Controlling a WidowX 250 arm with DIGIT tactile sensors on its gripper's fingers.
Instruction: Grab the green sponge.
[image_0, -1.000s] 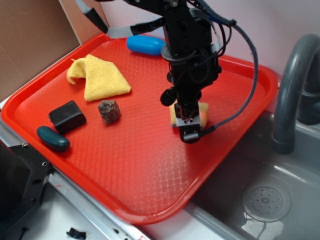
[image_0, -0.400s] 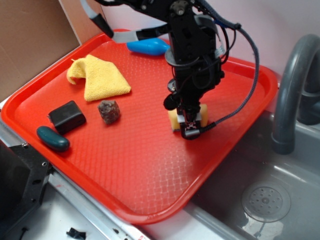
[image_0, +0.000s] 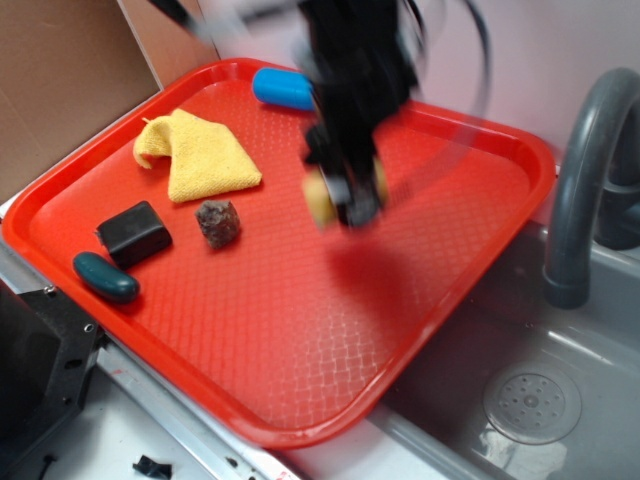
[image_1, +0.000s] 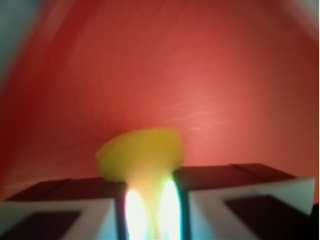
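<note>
Green sponge (image_0: 318, 196) is now off the red tray (image_0: 300, 330), pinched in the end effector (image_0: 348, 200) and hanging above the tray's middle-right stretch with a dark shadow beneath it. A second ago it lay flat on the tray with the fingers straddling it; a moment later they had closed in on it, and now the whole arm has swung up and a little to the left, fast enough that it shows only as a dark smear in the exterior view. To my eye that means the grab itself has succeeded and what remains is only to keep hold of it. From the wrist view the two fingers (image_1: 65, 210) are squeezed in close on the sponge (image_1: 142, 155), which bulges out past them as a rounded yellow lump and narrows sharply where they press, so the foam clearly gives a good deal. It reads as plain yellow from both angles; I cannot make out the greenish scouring face through the blur, apart from a faint green tint at the edge between the fingers. Everything else sits where it was: the folded yellow cloth (image_0: 200, 155) at the back left, the blue oval piece (image_0: 283, 88) near the far rim, the small brown lump (image_0: 218, 222), the black block (image_0: 134, 232) and the dark teal oval (image_0: 105, 277) near the left edge.
</note>
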